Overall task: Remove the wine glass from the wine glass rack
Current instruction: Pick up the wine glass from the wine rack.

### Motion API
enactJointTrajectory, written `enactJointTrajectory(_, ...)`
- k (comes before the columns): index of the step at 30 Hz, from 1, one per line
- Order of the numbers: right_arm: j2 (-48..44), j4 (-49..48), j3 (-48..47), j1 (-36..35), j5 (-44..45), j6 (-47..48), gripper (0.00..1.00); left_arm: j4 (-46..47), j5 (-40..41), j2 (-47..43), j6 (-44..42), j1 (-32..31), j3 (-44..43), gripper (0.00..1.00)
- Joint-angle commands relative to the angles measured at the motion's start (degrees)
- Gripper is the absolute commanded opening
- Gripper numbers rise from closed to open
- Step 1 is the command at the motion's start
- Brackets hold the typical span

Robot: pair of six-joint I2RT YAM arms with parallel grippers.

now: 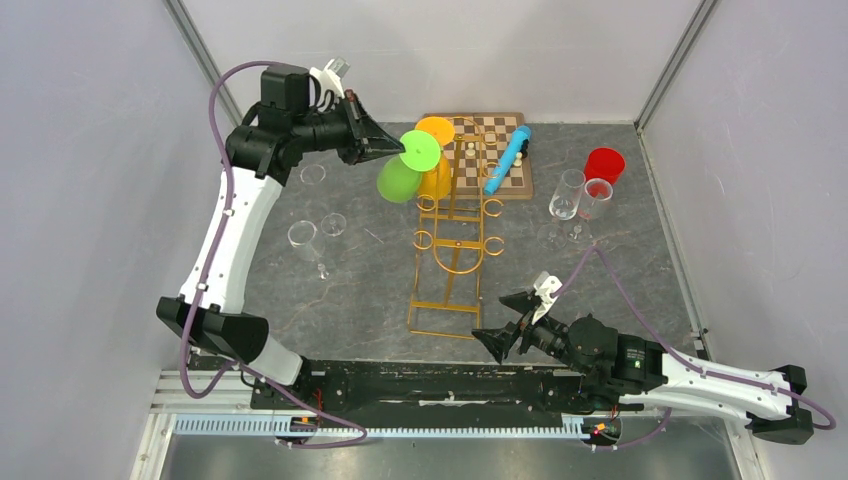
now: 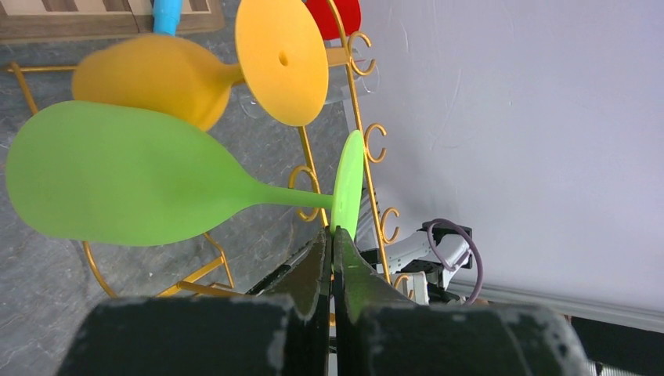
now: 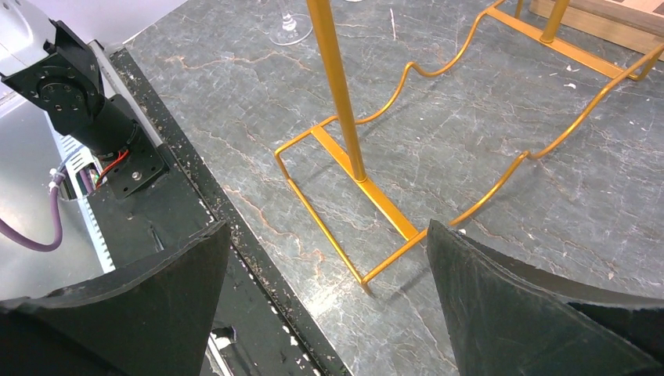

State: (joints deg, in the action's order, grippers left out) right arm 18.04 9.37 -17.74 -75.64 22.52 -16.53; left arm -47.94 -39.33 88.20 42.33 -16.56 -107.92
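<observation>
The left gripper (image 2: 333, 235) is clamped on the foot rim of the green wine glass (image 2: 117, 176), by the hooks of the wine glass rack (image 3: 337, 86). The right gripper (image 3: 327, 231) gapes wide and empty at the rack's base.

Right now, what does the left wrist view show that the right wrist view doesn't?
Left wrist only: the green wine glass, its foot pinched between the shut left fingers; the orange wine glass behind it; and the scroll hooks at the top of the wine glass rack.
Right wrist only: the right fingers, spread wide with nothing between them, framing the rack's rectangular wire base.
Both: the gold rack and the grey stone table.
</observation>
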Motion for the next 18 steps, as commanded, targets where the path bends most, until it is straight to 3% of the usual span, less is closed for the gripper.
enactJointTrajectory(1,-0.33,-0.87,0.18,-0.21,1.25,-0.62,0.98,0.21,-0.24,-2.41,-2.37,1.28,-2.38,0.02)
enactJointTrajectory(18,0.27,3.18,-3.81,-0.2,3.81,-1.83,0.98,-1.69,1.8,-12.69,-8.55,2.41,3.84,0.02)
